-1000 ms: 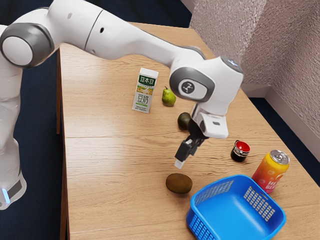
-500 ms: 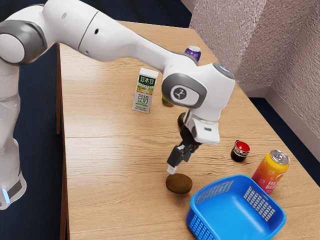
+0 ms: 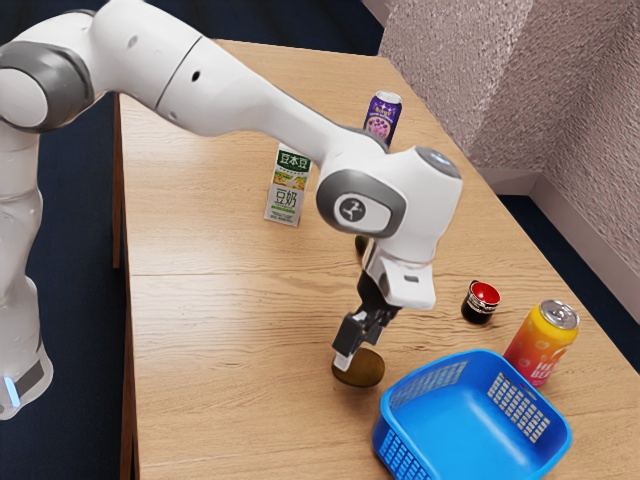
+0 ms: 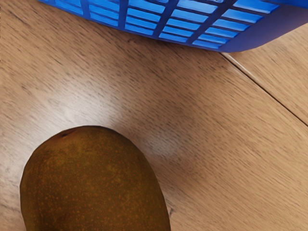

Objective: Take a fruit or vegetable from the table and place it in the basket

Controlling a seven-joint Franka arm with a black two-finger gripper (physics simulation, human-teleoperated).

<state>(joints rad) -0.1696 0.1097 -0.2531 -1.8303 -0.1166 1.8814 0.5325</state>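
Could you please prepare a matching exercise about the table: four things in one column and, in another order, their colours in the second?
Things:
1. Basket
2. Oval fruit
3. Small cup
4. Drink carton

Colours:
A. Black outside, red inside
B. White with a green label
C. Blue
D. Brown

Right pairs: 1-C, 2-D, 3-A, 4-B

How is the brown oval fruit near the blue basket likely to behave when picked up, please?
The brown oval fruit may roll if nudged, given its rounded sides. It is probably firm, as its outline shows no dents. Its smooth-looking skin might slip if pinched off-centre.
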